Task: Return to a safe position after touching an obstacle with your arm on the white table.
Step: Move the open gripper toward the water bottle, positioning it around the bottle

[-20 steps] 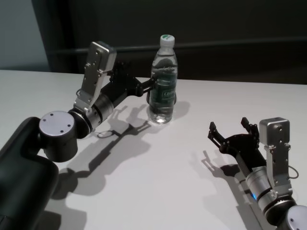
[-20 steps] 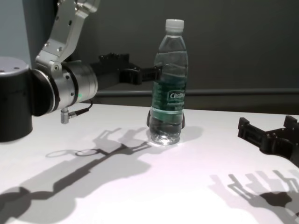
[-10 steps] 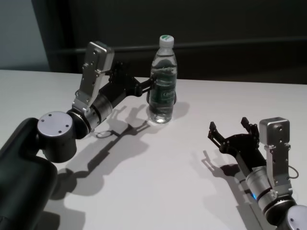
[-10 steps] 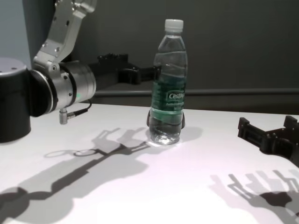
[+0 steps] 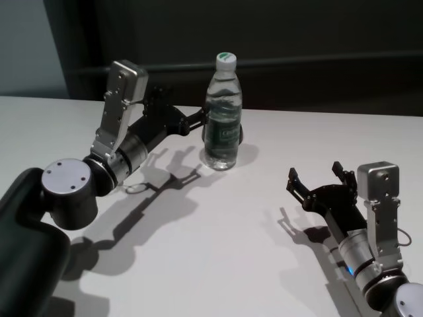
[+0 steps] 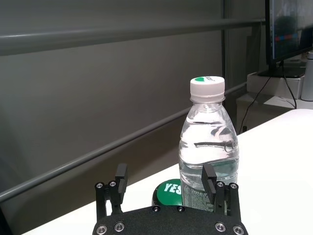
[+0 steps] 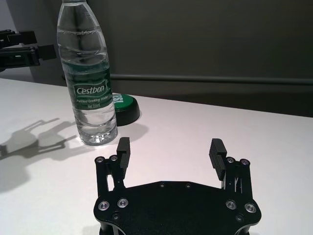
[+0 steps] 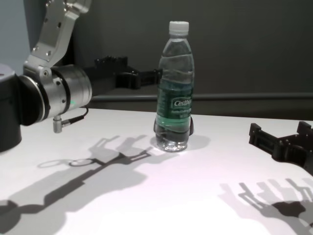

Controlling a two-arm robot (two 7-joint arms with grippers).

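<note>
The obstacle, a clear water bottle [image 5: 223,112] with a white cap and green label, stands upright near the far middle of the white table [image 5: 231,257]. My left gripper [image 5: 200,119] hovers open just left of the bottle at label height. In the left wrist view the left gripper [image 6: 165,181] has one finger [image 6: 209,179] in front of the bottle [image 6: 209,147]; I cannot tell whether they touch. My right gripper [image 5: 317,179] rests open low at the near right, well apart from the bottle [image 7: 88,73].
A thick round button with a green top and a black base lies on the table right behind the bottle. A dark wall with a horizontal rail runs along the table's far edge. In the chest view the bottle [image 8: 175,88] stands between the left gripper [image 8: 146,76] and the right gripper [image 8: 281,139].
My left arm has drawn back to the left, its elbow lower and farther left. The bottle has shifted slightly left and still stands upright. The right arm has not moved.
</note>
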